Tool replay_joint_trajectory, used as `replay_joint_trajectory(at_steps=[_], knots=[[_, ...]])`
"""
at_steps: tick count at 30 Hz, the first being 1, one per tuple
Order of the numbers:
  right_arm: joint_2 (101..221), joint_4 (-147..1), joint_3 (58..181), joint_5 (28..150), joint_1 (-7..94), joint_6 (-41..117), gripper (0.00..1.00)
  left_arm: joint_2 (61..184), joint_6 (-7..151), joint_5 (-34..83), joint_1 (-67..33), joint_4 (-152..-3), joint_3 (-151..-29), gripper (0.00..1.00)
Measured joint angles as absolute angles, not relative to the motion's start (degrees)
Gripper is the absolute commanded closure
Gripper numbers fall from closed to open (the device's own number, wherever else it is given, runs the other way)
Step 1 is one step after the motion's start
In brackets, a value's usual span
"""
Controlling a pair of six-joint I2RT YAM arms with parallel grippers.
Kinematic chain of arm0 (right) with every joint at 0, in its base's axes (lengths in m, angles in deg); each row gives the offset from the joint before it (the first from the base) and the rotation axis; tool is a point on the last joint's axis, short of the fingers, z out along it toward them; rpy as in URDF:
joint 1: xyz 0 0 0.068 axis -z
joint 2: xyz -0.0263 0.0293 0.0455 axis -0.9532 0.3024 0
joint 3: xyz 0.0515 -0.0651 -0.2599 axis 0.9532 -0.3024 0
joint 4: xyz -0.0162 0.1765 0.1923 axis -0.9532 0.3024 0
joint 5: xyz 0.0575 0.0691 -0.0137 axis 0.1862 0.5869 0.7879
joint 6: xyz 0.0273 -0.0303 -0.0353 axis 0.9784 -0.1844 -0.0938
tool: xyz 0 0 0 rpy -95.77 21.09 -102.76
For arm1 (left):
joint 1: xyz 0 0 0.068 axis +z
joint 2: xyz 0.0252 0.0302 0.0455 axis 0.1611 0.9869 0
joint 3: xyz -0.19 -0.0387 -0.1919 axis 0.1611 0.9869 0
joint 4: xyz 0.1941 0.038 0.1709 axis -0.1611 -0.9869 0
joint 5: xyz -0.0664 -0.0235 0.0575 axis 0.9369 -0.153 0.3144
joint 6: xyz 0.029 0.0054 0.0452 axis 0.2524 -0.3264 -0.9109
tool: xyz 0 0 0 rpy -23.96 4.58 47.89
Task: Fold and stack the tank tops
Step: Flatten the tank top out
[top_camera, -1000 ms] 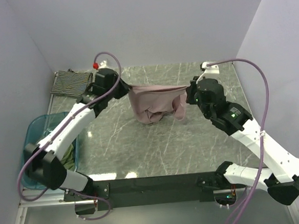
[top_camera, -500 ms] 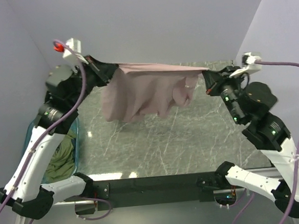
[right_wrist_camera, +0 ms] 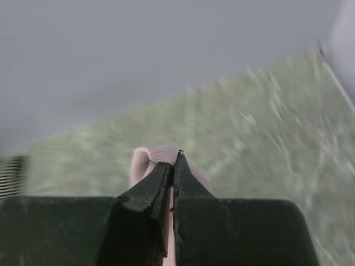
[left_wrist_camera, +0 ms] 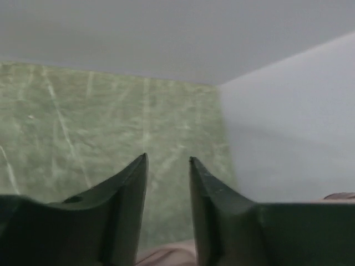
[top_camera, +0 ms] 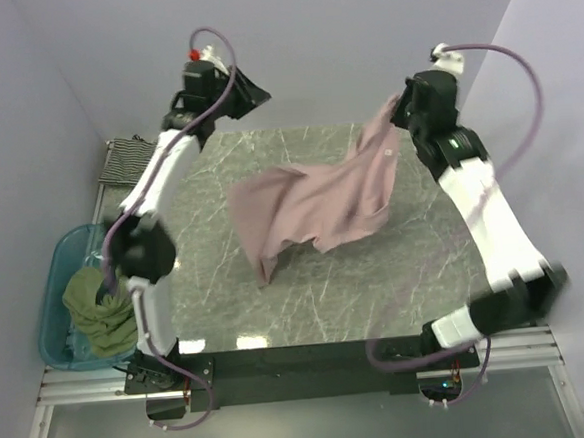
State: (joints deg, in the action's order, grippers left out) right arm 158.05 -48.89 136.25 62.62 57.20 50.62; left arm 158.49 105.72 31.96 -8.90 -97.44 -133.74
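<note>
Tank top (top_camera: 316, 199), pink, slants far-right to near-left; right gripper (top_camera: 400, 108) clamps it; left gripper (top_camera: 256, 91) apart.

A robotics lab cell; plain lavender partition walls (top_camera: 290, 49) box in a green marbled table (top_camera: 317, 287); cabled arms (top_camera: 159, 183) bolted to a black rail (top_camera: 302, 361) along the frame's bottom.

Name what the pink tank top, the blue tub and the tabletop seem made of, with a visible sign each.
The pink tank top looks like soft matte knit cloth: it hangs and creases limply. The blue tub seems translucent plastic: a see-through tinted wall. The tabletop is glossy, green with pale veins, reflecting lights near its front edge; real stone or a print, unclear.
</note>
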Motion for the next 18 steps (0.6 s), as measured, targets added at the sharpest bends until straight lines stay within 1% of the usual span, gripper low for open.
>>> replay_joint_trajectory(at_steps=[2, 3, 4, 5, 6, 8, 9, 11, 12, 14, 15, 18], knots=[[166.29, -48.41, 135.47, 64.83, 62.77, 52.41, 0.89, 169.09, 106.26, 33.06, -8.14, -97.99, -139.93, 0.43], [171.08, -47.86, 134.83, 66.43, 65.33, 53.42, 0.80, 171.94, 106.59, 33.23, -7.79, -99.02, -139.86, 0.38], [174.07, -47.73, 133.96, 67.30, 66.86, 54.27, 0.74, 173.86, 106.81, 33.43, -7.46, -100.79, -138.79, 0.37], [177.11, -47.47, 132.38, 68.37, 68.61, 55.01, 0.68, 174.21, 107.05, 33.49, -7.31, -101.68, -136.96, 0.36], [179.36, -46.88, 130.68, 69.31, 70.12, 55.80, 0.54, 173.77, 107.09, 33.41, -7.17, -101.70, -133.55, 0.36], [181.24, -45.24, 128.21, 70.56, 71.91, 56.61, 0.43, 171.28, 106.96, 32.86, -7.17, -102.14, -128.80, 0.38], [181.31, -44.03, 127.40, 71.02, 72.48, 57.31, 0.36, 169.16, 106.94, 32.20, -7.26, -102.42, -126.44, 0.41], [180.52, -43.60, 127.36, 71.43, 72.52, 57.76, 0.32, 162.32, 107.27, 29.73, -7.46, -101.51, -119.95, 0.45], [179.40, -43.99, 127.36, 71.39, 72.15, 58.18, 0.30, 157.99, 107.68, 28.42, -7.57, -100.81, -115.76, 0.49], [176.59, -44.89, 126.77, 71.30, 71.25, 58.49, 0.30, 149.14, 109.02, 25.49, -7.83, -100.22, -108.39, 0.53], [174.51, -45.74, 125.81, 71.19, 70.49, 58.70, 0.30, 144.61, 110.13, 23.85, -8.05, -99.12, -104.48, 0.58], [165.88, -49.41, 118.40, 70.75, 67.14, 59.51, 0.31, 132.77, 112.60, 19.81, -8.95, -96.39, -91.78, 0.59]])
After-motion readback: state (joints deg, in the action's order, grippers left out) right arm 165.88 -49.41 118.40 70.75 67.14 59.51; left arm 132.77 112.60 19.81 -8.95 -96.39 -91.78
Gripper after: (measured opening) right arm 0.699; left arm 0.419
